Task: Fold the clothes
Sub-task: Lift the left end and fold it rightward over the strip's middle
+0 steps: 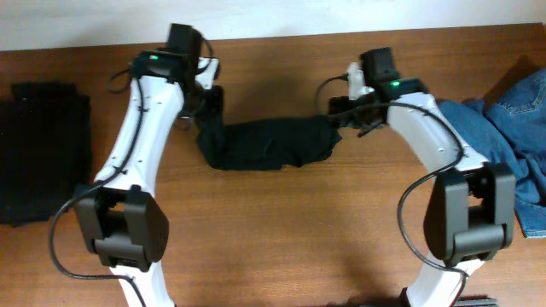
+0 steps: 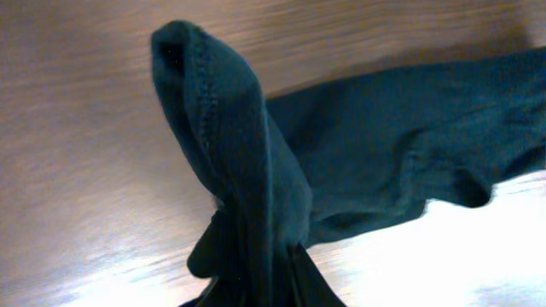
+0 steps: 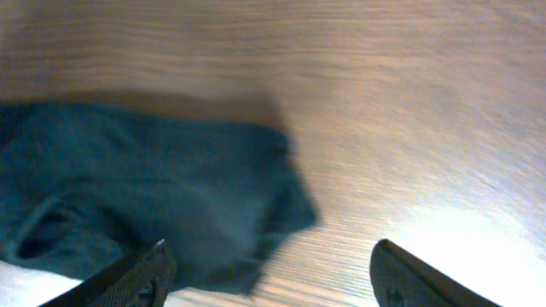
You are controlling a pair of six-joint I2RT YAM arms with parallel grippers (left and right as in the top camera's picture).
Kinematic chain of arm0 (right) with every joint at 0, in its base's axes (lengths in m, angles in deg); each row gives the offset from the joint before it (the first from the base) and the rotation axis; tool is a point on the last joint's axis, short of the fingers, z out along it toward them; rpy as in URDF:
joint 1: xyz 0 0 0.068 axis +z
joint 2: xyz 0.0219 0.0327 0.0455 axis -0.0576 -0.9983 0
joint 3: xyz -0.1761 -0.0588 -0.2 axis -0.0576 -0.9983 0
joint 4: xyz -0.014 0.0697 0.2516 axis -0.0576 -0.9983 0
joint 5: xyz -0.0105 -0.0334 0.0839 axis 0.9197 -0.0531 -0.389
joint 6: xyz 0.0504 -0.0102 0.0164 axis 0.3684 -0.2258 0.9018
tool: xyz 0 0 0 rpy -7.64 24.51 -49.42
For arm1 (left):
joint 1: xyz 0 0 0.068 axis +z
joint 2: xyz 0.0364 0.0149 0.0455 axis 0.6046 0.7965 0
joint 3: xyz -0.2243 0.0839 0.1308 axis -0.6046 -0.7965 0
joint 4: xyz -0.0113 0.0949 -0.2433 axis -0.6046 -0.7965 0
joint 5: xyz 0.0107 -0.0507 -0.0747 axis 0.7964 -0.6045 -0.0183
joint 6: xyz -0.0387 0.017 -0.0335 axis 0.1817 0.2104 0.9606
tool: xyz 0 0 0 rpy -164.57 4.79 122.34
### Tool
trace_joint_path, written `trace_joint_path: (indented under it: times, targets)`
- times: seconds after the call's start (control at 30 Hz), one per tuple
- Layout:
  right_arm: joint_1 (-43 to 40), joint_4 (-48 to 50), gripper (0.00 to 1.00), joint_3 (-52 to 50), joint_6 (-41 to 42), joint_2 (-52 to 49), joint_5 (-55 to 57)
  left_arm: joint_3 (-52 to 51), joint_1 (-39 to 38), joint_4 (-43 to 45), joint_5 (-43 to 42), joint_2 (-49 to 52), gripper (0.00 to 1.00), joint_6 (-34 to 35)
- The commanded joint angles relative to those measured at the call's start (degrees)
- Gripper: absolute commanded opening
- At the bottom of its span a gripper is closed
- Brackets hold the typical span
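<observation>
Matte black soft garment (image 1: 264,145) lies rumpled on grained wooden table (image 1: 281,230).

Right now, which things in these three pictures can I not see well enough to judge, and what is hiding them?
Left pincer: left wrist view, its fingers buried under the black garment it pinches.
Denim cloth: overhead, cut off by the right edge, partly behind the right arm.
Folded black pile: overhead, too dark to count layers.
Other end of the black garment: right wrist view, blurred, cut at the left edge.
</observation>
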Motion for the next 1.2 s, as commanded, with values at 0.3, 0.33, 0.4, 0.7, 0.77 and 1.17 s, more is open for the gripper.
trace_joint_path:
  times: [0.3,0.33,0.4,0.7,0.77,1.17]
  targets:
    - [-8.4,-4.9,0.79,0.6,-0.2,1.7,-0.3,1.7,-9.4,8.8,0.0,0.0,0.15,7.7]
    - [-8.4,-5.2,0.79,0.6,-0.2,1.7,-0.3,1.7,-9.9,9.4,0.0,0.0,0.15,8.3]
    - [-8.4,-5.4,0.79,0.6,-1.1,1.7,-0.3,1.7,-11.0,10.7,0.0,0.0,0.15,10.1]
    - [-8.4,-5.9,0.79,0.6,-1.1,1.7,1.4,1.6,-16.0,17.5,0.2,0.0,0.15,12.0]
    - [-8.4,-6.3,0.79,0.6,-1.1,1.7,3.3,1.6,-16.7,18.9,0.2,0.0,0.15,12.6]
    - [-8.5,-7.3,0.79,0.6,-1.1,1.7,4.4,1.6,-19.6,21.2,0.4,1.8,0.20,12.7]
